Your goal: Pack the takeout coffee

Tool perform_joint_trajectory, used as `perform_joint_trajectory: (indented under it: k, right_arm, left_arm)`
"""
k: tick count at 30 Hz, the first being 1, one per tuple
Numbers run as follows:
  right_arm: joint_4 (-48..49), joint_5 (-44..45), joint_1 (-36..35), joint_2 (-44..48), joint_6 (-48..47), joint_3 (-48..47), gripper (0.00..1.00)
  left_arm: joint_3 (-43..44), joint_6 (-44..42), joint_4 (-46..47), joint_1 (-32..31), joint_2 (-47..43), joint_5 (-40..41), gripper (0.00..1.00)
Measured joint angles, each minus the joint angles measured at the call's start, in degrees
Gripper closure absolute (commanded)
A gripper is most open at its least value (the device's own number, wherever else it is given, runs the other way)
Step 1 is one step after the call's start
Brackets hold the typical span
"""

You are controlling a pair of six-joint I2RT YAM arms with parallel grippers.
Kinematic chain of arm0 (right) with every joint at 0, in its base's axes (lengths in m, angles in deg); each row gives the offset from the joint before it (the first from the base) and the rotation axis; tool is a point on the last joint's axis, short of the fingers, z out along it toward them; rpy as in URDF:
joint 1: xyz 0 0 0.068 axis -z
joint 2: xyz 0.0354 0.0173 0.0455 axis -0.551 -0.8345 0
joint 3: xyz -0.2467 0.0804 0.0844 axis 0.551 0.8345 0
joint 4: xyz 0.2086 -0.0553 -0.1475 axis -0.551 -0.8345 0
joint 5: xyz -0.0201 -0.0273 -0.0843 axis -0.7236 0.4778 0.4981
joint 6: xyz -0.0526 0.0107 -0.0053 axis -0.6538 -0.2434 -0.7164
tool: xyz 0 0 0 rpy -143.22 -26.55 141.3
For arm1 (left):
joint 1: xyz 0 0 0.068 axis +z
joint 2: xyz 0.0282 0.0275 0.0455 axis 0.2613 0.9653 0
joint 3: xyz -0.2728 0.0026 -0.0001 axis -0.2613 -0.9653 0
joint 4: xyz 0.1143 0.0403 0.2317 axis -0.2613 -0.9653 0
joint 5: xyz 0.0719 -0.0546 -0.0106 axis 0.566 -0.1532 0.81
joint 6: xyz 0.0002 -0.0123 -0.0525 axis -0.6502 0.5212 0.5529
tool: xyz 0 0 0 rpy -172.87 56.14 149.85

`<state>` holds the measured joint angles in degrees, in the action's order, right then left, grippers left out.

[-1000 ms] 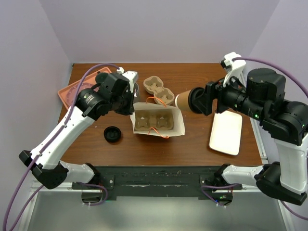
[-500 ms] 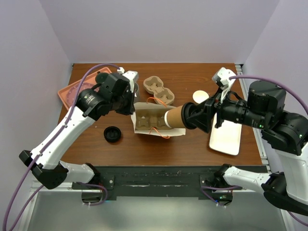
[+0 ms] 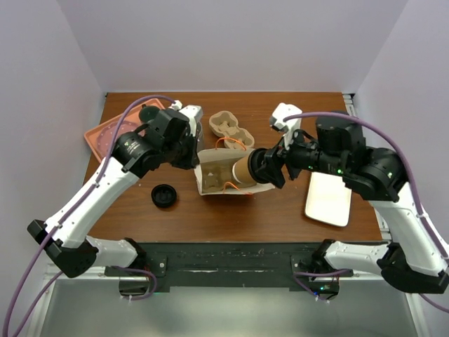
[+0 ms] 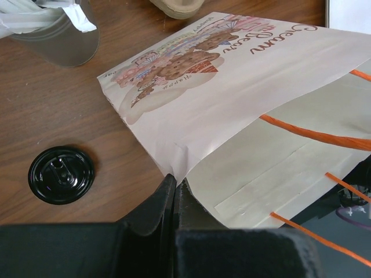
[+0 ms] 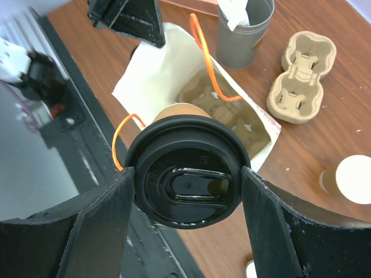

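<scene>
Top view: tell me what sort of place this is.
Probably a robot test cell staged as a takeout packing station: plain walls around the workspace, a paper bag and a lidded coffee.

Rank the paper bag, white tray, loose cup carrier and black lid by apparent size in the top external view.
1. paper bag
2. white tray, partly covered, so the margin is unsure
3. loose cup carrier
4. black lid, clearly smallest
</scene>
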<state>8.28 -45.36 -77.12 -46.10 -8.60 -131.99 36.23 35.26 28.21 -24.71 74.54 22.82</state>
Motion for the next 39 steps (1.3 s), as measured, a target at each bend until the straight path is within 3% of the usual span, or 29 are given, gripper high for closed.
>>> perform_joint_trajectory:
  k: [6, 13, 18, 25, 39]
  right_arm:
    - [0.35, 8.81, -8.44, -2.91, -4.76, 0.09, 0.77]
    - [0.39, 17.53, -15.3, -5.88, -12.74, 1.6, 0.76]
    - [1.18, 23.71, -20.63, -6.67, -18.88, 7.26, 0.76]
    - [7.15, 27.52, -21.18, -6.93, -26.6, 14.16, 0.77]
    - [15.61, 26.58, -21.2, -5.14, -40.24, 28.98, 0.78]
  left_arm:
    - [-2.58, 0.55, 4.17, 0.0, -1.66, -1.7, 1.0]
    - [-14.43, 0.57, 16.72, 0.0, -8.63, -7.56, 1.0]
    - [-16.98, -0.17, 22.21, 0.0, -9.62, -9.94, 1.0]
    - [-20.68, -5.66, 25.62, 0.0, -11.21, -13.27, 1.0]
    - [-23.15, -14.19, 29.05, 0.0, -14.23, -16.55, 1.0]
